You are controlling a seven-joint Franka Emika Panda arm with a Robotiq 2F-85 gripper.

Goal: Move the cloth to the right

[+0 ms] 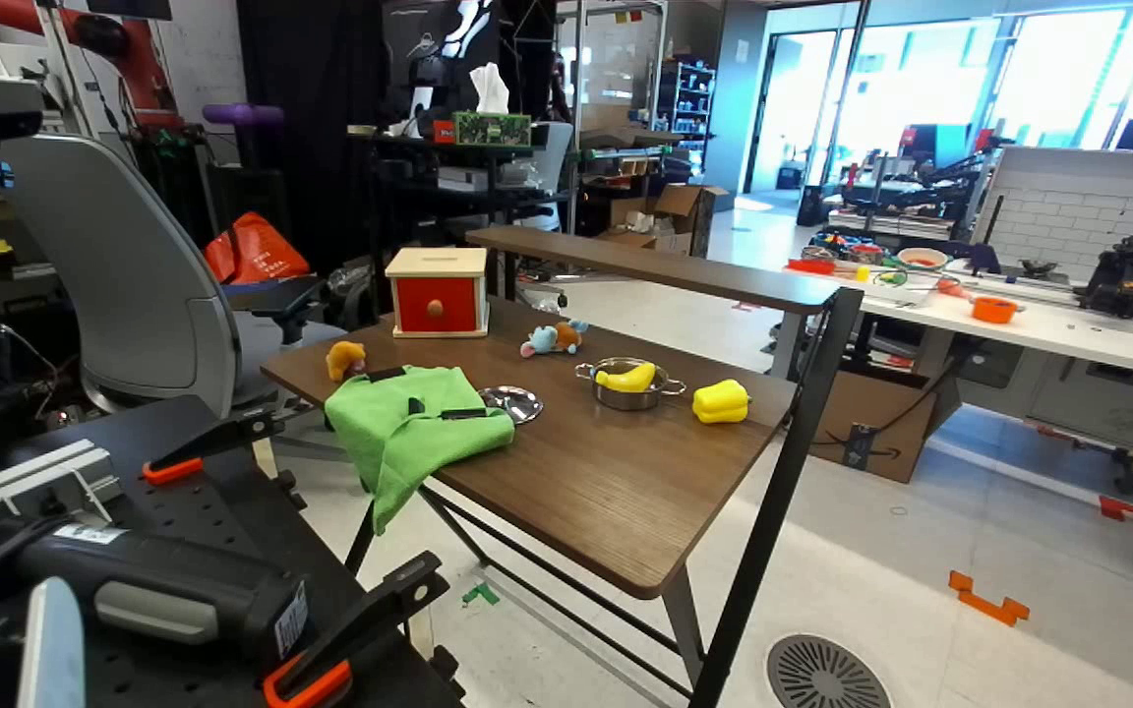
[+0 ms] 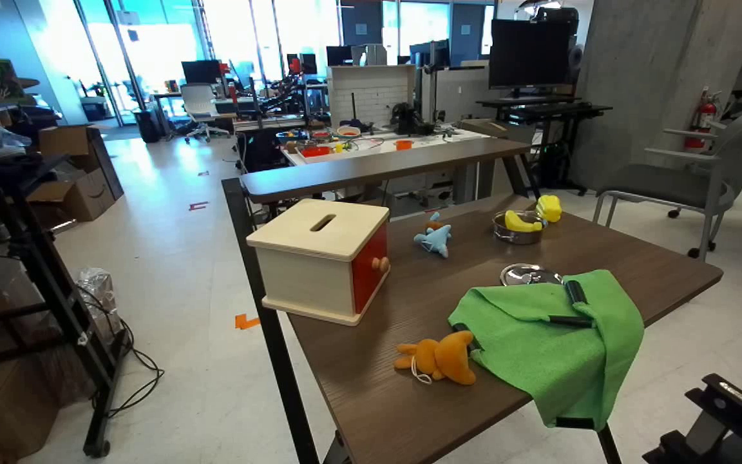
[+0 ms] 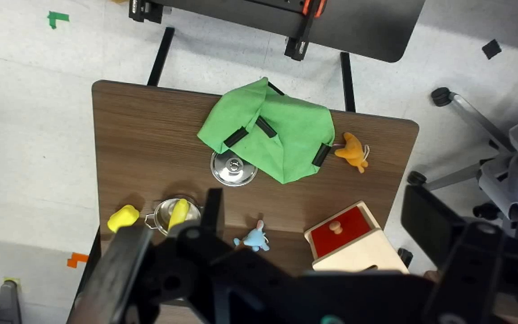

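Note:
The green cloth (image 1: 414, 442) lies crumpled on the brown table, with black strips on it. In both exterior views part of it hangs over the table edge; it shows in an exterior view (image 2: 558, 348) beside the orange plush toy (image 2: 438, 357). In the wrist view the cloth (image 3: 295, 128) lies at the upper middle and partly covers the rim of a silver lid (image 3: 234, 168). My gripper (image 3: 315, 202) is open, its two fingers wide apart with nothing held between them. It is above the table, apart from the cloth. The gripper is not visible in either exterior view.
A wooden box with a red drawer (image 3: 342, 229) stands on the table. A pot (image 1: 630, 395) holding a yellow banana, a yellow pepper (image 1: 721, 402) and a blue plush toy (image 2: 434, 240) are there too. A raised shelf (image 1: 655, 267) runs along one long side.

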